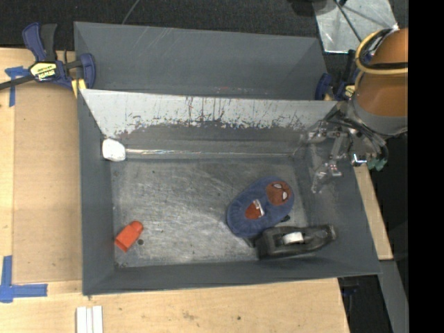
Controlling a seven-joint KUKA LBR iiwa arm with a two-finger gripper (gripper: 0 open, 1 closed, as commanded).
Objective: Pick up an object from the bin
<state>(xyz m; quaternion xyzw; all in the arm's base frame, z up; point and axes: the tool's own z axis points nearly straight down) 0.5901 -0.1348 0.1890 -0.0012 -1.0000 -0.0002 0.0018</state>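
camera view: gripper (325, 175) by the right wall of the bin (208, 68)

the claw hangs over the right slope, and i cannot tell whether it is spread or pressed together. nearest to it, down and to the left, lies a blue cloth pouch (243, 219) with red-brown patches, its long axis running from lower left to upper right. a black tape dispenser (295, 240) touches the pouch's front edge and lies lengthwise along the front wall. an orange block (128, 236) sits well apart at front left.
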